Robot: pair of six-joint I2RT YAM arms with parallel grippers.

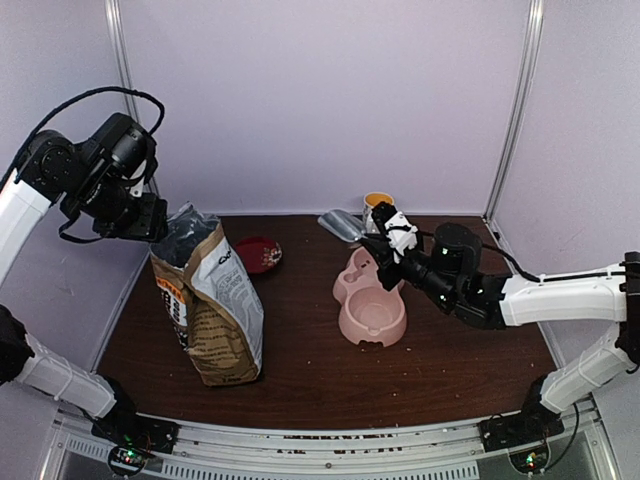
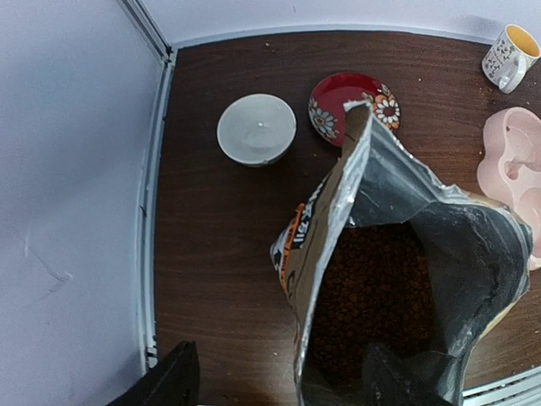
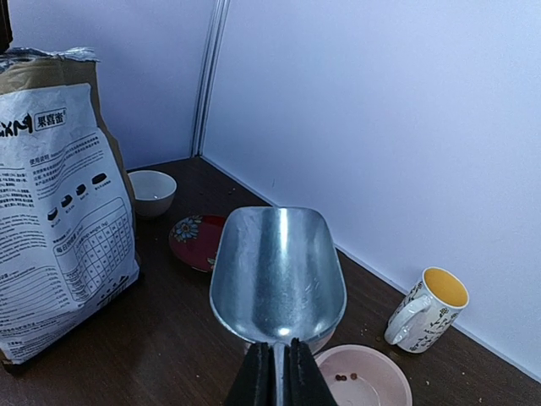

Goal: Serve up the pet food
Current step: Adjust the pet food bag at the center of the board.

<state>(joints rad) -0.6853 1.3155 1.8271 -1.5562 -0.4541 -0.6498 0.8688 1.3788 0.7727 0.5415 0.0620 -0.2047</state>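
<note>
The tall tan paper bag (image 1: 205, 300) stands open at the left of the table. Brown kibble (image 2: 372, 296) fills its inside. My left gripper (image 1: 150, 218) hovers at the bag's top, open, in the left wrist view (image 2: 279, 385) with one finger outside the bag's wall and the other over its mouth. My right gripper (image 1: 385, 238) is shut on the handle of an empty metal scoop (image 3: 279, 271), held above the pink double bowl (image 1: 368, 305). The scoop (image 1: 342, 226) points to the left. Two pellets (image 3: 347, 377) lie in the pink bowl's far cup.
A red flowered saucer (image 1: 258, 254) lies behind the bag. A white bowl (image 2: 256, 128) stands near the left wall. A patterned mug (image 1: 377, 203) stands at the back by the scoop. Walls close the table on the left, back and right.
</note>
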